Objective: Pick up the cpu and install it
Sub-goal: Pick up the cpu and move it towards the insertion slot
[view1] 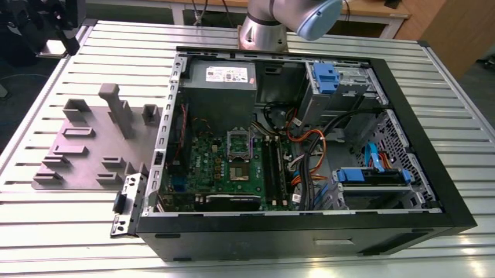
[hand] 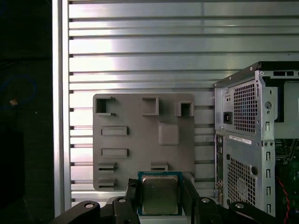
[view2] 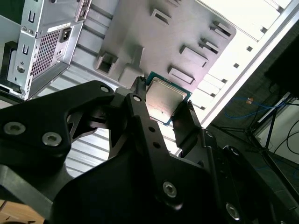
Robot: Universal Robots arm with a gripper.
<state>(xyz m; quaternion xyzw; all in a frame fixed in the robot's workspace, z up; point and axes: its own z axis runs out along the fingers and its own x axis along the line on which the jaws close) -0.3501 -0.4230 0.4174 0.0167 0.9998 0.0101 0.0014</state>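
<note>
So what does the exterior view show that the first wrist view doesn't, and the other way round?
The exterior view adds the open inside of the computer case, with its green motherboard and blue drive brackets, plus the arm rising behind it. The first wrist view adds the gripper shut on the cpu, silver top facing the camera, and the case's vented rear panel. Both share the grey holder plate lying on the slatted metal table beside the case.

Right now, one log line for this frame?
stage: chip picked | gripper: shut on chip | position: over grey tray, beside open computer case | install: not yet done
</note>
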